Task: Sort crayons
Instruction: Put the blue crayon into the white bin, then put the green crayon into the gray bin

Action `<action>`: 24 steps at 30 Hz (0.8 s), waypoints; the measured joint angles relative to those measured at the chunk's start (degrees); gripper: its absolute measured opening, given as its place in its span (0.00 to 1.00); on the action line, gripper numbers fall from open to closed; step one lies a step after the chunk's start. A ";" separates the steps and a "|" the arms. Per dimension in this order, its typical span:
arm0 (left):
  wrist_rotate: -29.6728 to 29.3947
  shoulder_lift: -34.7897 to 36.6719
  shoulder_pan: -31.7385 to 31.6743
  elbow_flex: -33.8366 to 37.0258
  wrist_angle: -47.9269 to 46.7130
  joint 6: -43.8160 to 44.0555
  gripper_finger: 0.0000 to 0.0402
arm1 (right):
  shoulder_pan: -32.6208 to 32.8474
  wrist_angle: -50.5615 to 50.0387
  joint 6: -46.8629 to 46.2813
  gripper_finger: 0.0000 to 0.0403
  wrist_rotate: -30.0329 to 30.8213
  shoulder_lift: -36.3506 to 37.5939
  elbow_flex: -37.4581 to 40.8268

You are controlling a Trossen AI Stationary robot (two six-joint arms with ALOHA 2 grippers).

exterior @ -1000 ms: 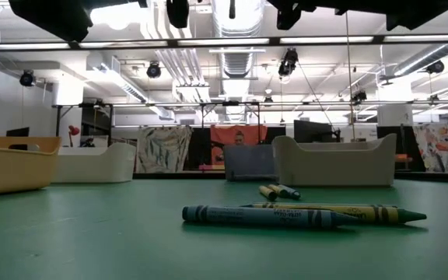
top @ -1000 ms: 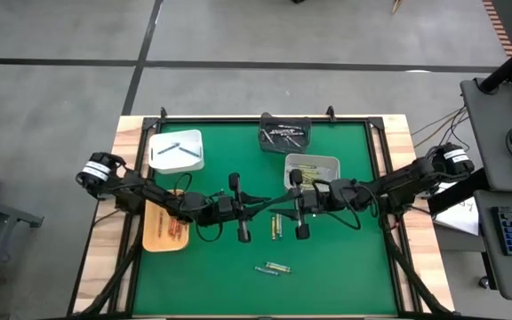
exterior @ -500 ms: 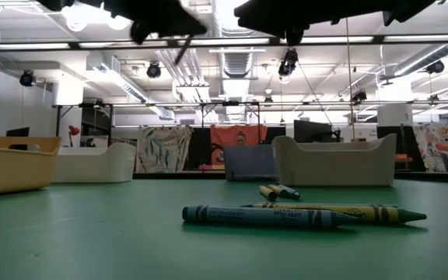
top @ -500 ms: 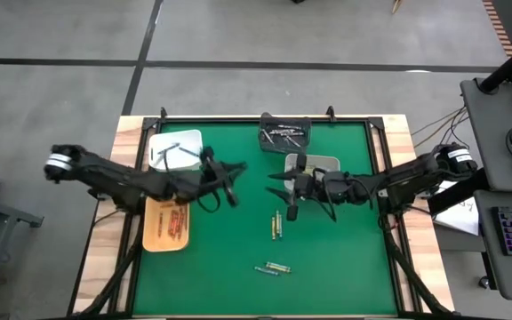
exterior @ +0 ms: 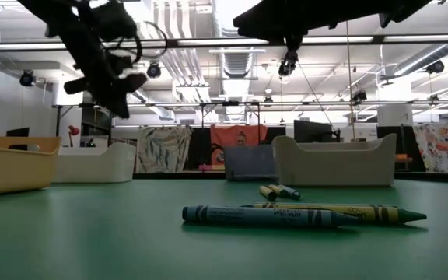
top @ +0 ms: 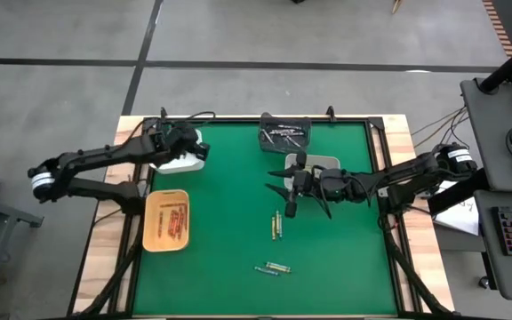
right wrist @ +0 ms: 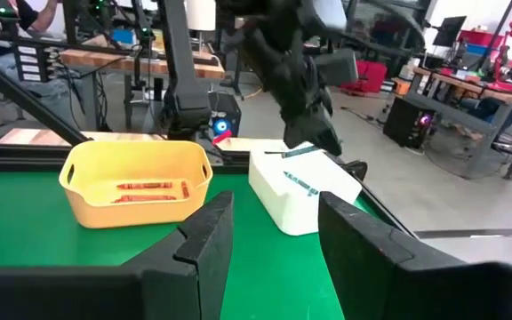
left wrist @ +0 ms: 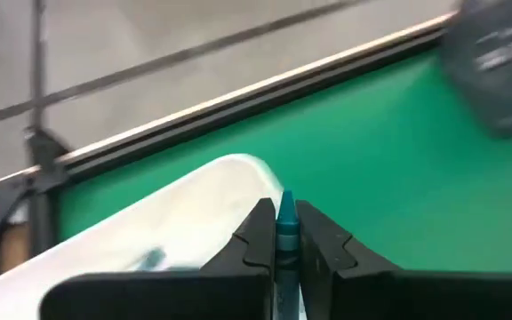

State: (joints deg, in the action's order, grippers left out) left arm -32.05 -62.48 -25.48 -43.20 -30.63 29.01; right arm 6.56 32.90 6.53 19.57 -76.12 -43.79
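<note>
The left gripper has swung from mid-table to the white tray, clamping a blue crayon. The right gripper is hovering mid-table, fingers apart. Crayon label text is showing, unreadable.

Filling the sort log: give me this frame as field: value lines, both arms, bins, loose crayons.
left gripper: shut on blue crayon, over white bin
right gripper: open, empty, beside grey bin
yellow bin: holds red-orange crayons
dark bin: at table's far edge, holds pale crayons
loose crayons: on green mat, mid-table and nearer front
</note>
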 joint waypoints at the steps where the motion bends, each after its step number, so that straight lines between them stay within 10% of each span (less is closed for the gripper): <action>1: -0.01 -0.90 -1.14 0.00 -0.53 -0.60 0.00 | -0.03 -0.01 -0.30 0.38 0.00 0.00 0.00; 24: -2.03 -9.78 -4.97 0.00 -3.47 -2.87 0.23 | 0.03 -13.43 -19.55 0.38 -3.82 -0.07 0.04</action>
State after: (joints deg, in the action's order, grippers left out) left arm -34.08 -72.25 -30.45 -43.20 -34.10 26.14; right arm 6.59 19.47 -13.02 15.76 -76.18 -43.75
